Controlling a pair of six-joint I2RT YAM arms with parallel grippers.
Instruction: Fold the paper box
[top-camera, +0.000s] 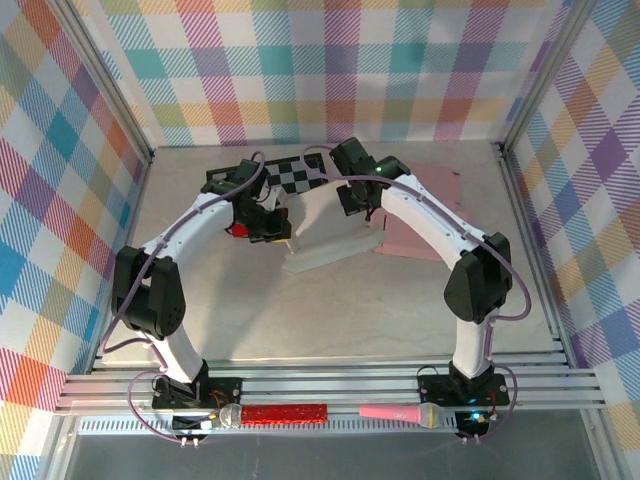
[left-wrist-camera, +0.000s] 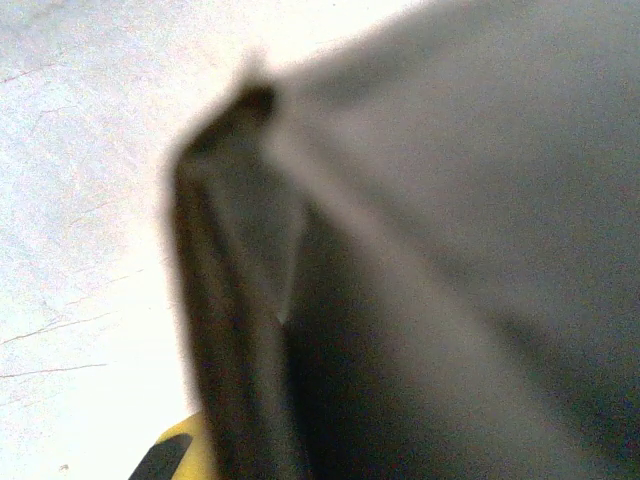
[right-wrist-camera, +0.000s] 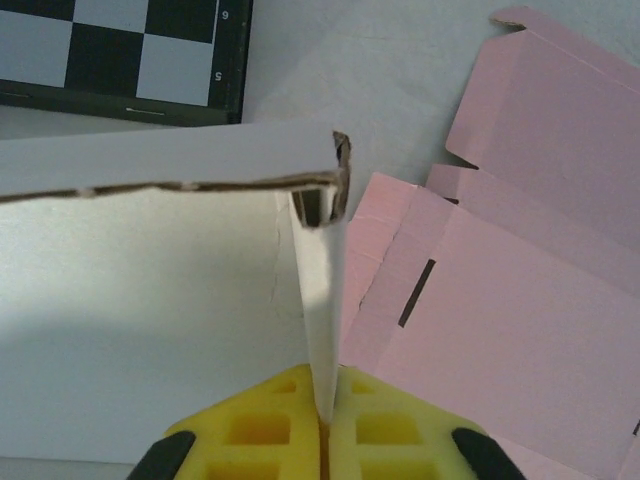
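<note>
**A:** The left gripper (top-camera: 272, 230), how does it stand?

**B:** Its jaws are drawn together, with almost no gap. It sits at the left end of the paper box (top-camera: 325, 255), near the middle of the table (top-camera: 230, 320). In its wrist view a grey panel is very close to the lens and blurred. One cannot tell if a wall of the box is between the fingers. A small red thing (top-camera: 239, 230) is just beside this gripper, on its left.

**A:** And the box itself?

**B:** It is white and partly raised, and it lies across between the two grippers. Its left end is nearer to the arm bases than its right end. Behind it a checkerboard (top-camera: 300, 175) lies flat, close to the back wall.

**A:** Then the right gripper (right-wrist-camera: 325, 405)?

**B:** It is closed on the box. Its yellow pads (right-wrist-camera: 262, 428) press one thin upright white wall between them. At the top corner of this wall the brown raw edge of the cardboard shows. From this corner another panel runs off to the left.

**A:** What is further right?

**B:** A pink cardboard sheet (right-wrist-camera: 520, 300), unfolded, with flaps and a dark slot. It lies flat on the table just beside the box. Whether the two touch, one cannot tell.
</note>
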